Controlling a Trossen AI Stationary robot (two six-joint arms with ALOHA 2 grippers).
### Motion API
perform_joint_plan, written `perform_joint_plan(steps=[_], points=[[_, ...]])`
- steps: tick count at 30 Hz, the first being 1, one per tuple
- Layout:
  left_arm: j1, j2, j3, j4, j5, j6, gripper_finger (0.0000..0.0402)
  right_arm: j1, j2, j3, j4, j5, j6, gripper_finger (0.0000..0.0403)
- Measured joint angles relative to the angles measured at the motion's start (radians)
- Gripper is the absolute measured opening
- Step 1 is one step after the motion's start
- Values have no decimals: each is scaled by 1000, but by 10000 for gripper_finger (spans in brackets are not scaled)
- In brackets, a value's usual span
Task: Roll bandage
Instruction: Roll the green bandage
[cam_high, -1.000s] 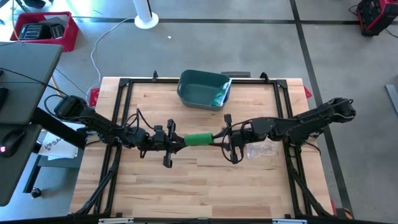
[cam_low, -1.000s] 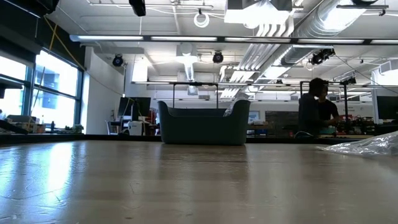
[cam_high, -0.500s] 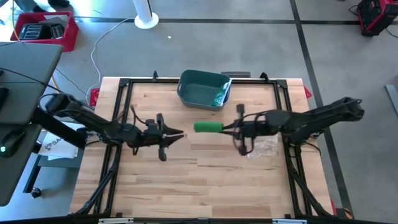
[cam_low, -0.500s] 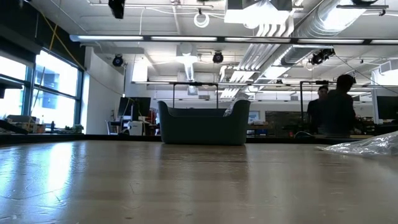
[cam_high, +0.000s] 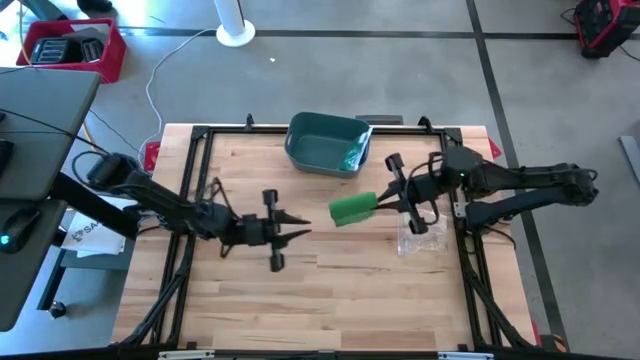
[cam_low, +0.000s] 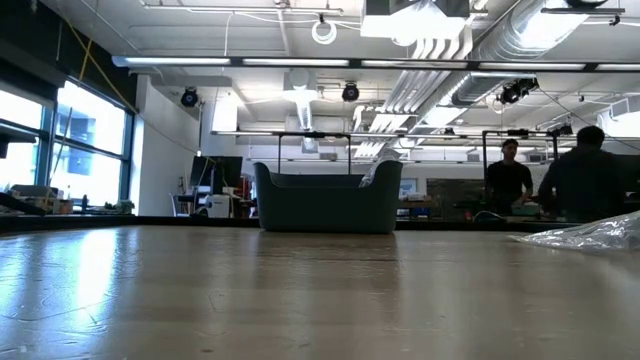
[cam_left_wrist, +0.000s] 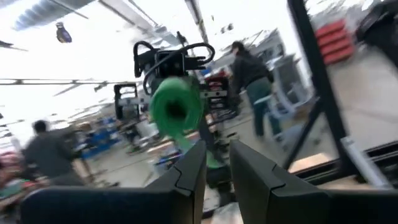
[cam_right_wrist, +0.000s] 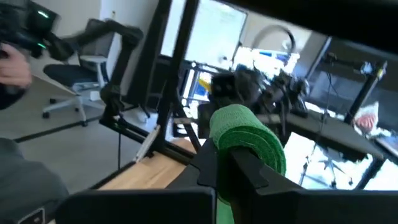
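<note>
High view, one green bandage roll (cam_high: 351, 209), one bin (cam_high: 327, 144)

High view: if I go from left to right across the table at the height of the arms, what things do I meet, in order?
left gripper → green bandage roll → right gripper → clear plastic wrapper

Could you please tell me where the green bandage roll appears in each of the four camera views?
High view: green bandage roll right of centre, held by the right end effector, just in front of the teal bin.
Low view: not in it; the bin and the clear plastic wrapper show.
Left wrist view: upper centre, beyond the left end effector.
Right wrist view: centre, between its fingers.
Shared landmark: the roll itself.
</note>
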Motion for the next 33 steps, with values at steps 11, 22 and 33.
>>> perform_joint_plan(steps=[11, 22, 33], points=[[-25, 198, 266, -92, -314, 262, 123, -55, 68, 0, 16, -1, 30, 3], [-84, 198, 274, -140, -515, 252, 138, -56, 70, 0, 25, -3, 26, 3], [-38, 199, 274, -162, -482, 190, 138, -56, 69, 0, 72, 4, 49, 3]])
